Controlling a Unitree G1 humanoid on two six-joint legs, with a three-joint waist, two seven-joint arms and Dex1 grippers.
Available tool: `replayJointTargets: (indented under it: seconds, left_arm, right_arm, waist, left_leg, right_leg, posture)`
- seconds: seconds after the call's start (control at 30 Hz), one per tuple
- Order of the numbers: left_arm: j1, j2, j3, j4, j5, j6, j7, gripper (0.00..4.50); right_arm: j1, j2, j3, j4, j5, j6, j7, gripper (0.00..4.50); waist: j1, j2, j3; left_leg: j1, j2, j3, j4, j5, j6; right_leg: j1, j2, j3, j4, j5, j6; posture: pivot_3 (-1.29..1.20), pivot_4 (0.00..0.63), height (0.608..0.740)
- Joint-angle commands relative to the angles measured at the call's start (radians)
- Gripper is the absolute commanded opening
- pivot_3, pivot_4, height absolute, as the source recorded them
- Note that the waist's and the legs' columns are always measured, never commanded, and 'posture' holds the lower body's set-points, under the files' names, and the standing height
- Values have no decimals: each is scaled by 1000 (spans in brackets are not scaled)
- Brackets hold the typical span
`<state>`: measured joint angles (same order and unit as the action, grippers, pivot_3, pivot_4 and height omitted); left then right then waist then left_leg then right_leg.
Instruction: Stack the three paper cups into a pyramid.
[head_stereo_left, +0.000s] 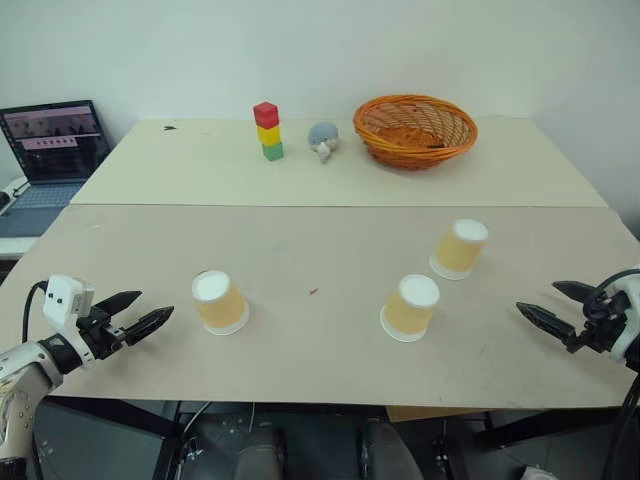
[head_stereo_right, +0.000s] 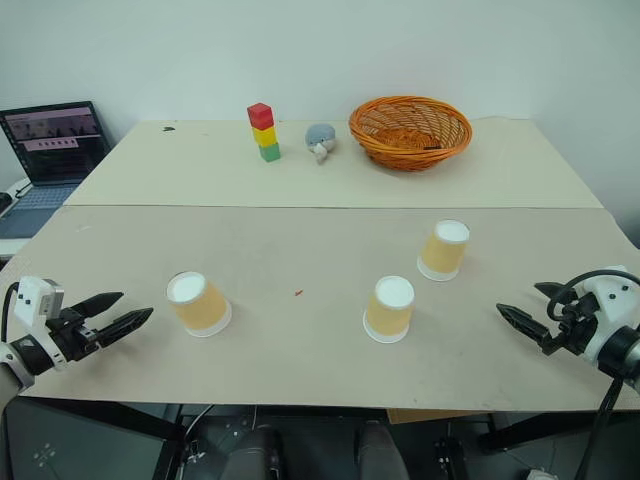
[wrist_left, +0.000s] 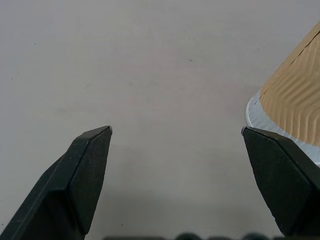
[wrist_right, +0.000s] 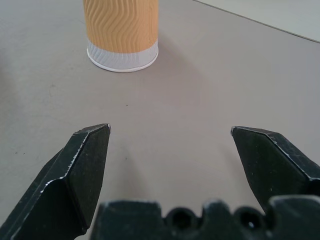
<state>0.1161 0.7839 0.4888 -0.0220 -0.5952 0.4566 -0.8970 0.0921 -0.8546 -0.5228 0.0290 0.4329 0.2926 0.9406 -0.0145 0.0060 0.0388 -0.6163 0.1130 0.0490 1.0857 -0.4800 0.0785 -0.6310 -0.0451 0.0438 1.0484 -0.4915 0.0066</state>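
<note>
While apart on table (head_stereo_left: 300, 330), three paper cups (head_stereo_left: 411, 307)

Two black pincers, one per arm; left pincer (head_stereo_left: 140, 315) with tapered, wedge-shaped fingers (wrist_left: 82, 175), matte and faceted, edges faintly scuffed pale; small white boxy module on top of the left wrist, a black cable looping behind it, pale grey forearm below; right pincer (head_stereo_left: 545, 308) of the same black pointed build, black cables arching over its white-and-grey wrist; round screw recesses along the black base between the right fingers (wrist_right: 82, 175).
</note>
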Motion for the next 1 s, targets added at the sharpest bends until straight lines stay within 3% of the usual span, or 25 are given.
replayJointTargets:
  seconds: [0.03, 0.17, 0.4, 0.57, 0.7, 1.0]
  left_arm:
    - [-55, 55, 16, -67, -80, 70, -42, 4435]
    - [-204, 216, -6, -136, -258, 281, -187, 4435]
    - [-467, 349, -66, -58, -314, 358, -294, 4435]
    - [-665, 327, -152, -51, -334, 391, -310, 4435]
    - [-811, 243, -255, -113, -372, 436, -296, 4435]
    - [-864, 173, -326, -202, -400, 476, -317, 4435]
  right_arm:
    - [4, -38, -18, -61, 27, 25, 31, 4500]
    - [62, -118, -23, -155, 82, 144, 128, 4500]
    - [135, -196, -81, -250, 143, 238, 242, 4500]
    - [76, -206, -81, -285, 174, 250, 238, 4500]
    - [-50, -163, 24, -312, 143, 219, 154, 4500]
    - [-54, -84, 131, -422, 172, 257, 117, 4500]
  waist:
    - [0, 0, 0]
    - [11, -2, 7]
    - [5, 2, 8]
    - [-3, -1, 13]
    - [-4, -1, 15]
    - [1, -1, 18]
  left_leg:
    - [0, 0, 0, 0, 0, 0]
    - [-1, 1, 0, 0, 0, 0]
    - [2, -3, 0, -2, 0, -1]
    - [2, -6, -3, -2, 1, -1]
    - [2, -8, -5, -1, 1, -1]
    - [3, -9, -11, -1, 1, -2]
  right_leg:
    - [0, 0, 0, 0, 0, 0]
    - [0, 0, -4, 0, 0, 0]
    - [3, 1, -2, -2, 0, 0]
    - [4, 0, -1, -2, 0, 0]
    - [5, 0, 0, -2, 1, 2]
    - [8, 0, -1, 1, 1, 2]
  posture:
    - [0, 150, 628]
    - [0, 150, 628]
    - [0, 150, 628]
    - [0, 150, 628]
    - [0, 150, 628]
    - [0, 150, 628]
